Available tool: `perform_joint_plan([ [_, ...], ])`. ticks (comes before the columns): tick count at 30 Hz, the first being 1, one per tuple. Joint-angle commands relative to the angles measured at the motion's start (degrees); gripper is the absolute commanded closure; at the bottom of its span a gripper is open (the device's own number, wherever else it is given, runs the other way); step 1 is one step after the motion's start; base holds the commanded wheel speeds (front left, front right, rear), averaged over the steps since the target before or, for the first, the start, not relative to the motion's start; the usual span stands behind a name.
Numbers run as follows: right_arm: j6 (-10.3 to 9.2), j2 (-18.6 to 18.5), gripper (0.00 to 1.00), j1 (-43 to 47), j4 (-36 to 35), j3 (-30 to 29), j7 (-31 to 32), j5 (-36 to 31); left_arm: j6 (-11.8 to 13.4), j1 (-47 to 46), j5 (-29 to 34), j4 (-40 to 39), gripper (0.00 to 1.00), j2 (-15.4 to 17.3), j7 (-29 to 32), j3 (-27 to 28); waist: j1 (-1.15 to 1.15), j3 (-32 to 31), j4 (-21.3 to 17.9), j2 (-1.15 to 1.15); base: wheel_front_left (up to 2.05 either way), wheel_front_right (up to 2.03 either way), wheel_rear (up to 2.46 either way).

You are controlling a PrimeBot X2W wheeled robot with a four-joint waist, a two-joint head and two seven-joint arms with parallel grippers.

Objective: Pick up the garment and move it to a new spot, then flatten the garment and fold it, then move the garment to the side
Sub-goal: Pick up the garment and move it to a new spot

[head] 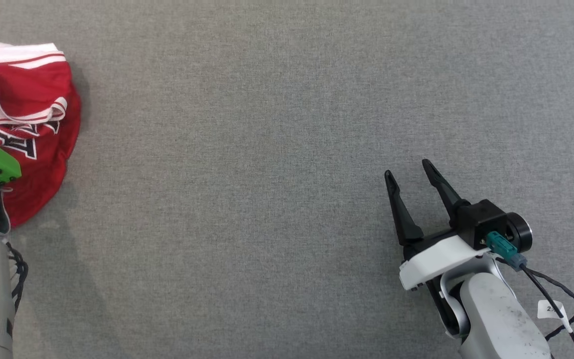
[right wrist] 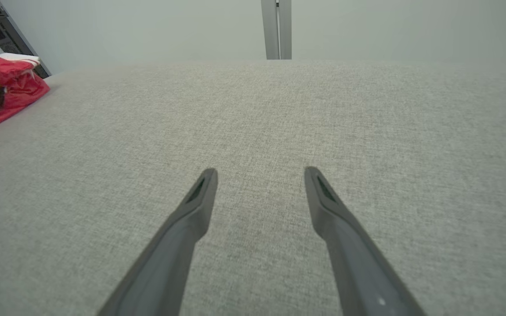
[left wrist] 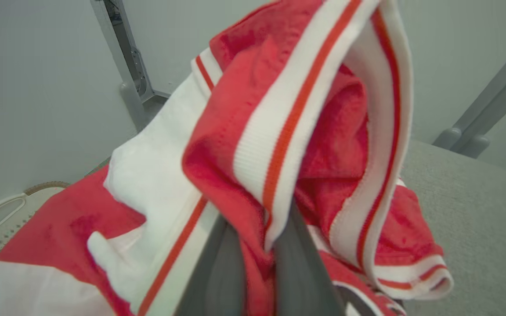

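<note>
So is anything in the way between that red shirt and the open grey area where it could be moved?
Nothing visible does. The left hand is shut on the garment at the left edge, and the grey surface beside it looks bare up to the right hand, open at the lower right.

One crumpled red-and-white striped fabric garment (head: 33,99). Two dark two-fingered tools: left tool (left wrist: 257,245), right tool (head: 407,167). One broad grey cloth-covered table (head: 267,124).
</note>
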Motion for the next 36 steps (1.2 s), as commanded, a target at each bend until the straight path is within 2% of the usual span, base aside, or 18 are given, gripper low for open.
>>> perform_joint_plan([
  [1,-0.08,-0.16,0.00,0.77,0.33,0.20,-0.45,0.36,-0.35,0.02,-1.28,-1.28,1.00,-0.53,-1.44,0.86,0.00,-2.85,1.02,0.00,0.00,0.00,0.00],
  [8,-0.08,-0.17,0.00,2.57,1.65,-0.04,-0.44,1.67,-1.27,-1.26,-0.36,-10.35,1.00,-3.03,-4.63,-1.23,0.00,-9.89,2.51,0.00,0.00,0.00,0.00],
  [14,-0.08,-0.17,0.00,4.00,1.90,1.04,-0.42,3.20,-2.57,-2.57,0.85,-18.15,1.00,-6.60,-3.06,-5.78,0.00,-15.14,0.70,0.00,0.00,0.00,0.00],
  [20,-0.08,-0.19,0.00,4.68,1.84,1.36,-0.41,4.11,-3.58,-1.96,1.35,-24.85,1.00,-10.48,0.18,-10.70,0.00,-17.24,-5.00,0.00,0.00,0.00,0.00],
  [26,-0.08,-0.19,0.00,4.59,1.56,1.22,-0.42,4.49,-4.20,0.29,2.62,-28.73,1.00,-12.76,2.47,-16.02,0.00,-16.93,-12.97,0.00,0.00,0.00,0.00],
  [31,-0.08,-0.14,0.00,4.59,0.61,0.17,-0.42,4.96,-4.44,2.38,2.80,-28.21,1.00,-14.31,3.64,-20.36,0.00,-15.10,-18.96,0.00,0.00,0.00,0.00],
  [36,-0.08,-0.09,0.00,4.74,-0.24,-0.86,-0.42,5.74,-4.62,4.63,2.38,-25.06,1.00,-15.42,3.54,-25.08,0.00,-12.98,-22.96,0.00,0.00,0.00,0.00],
])
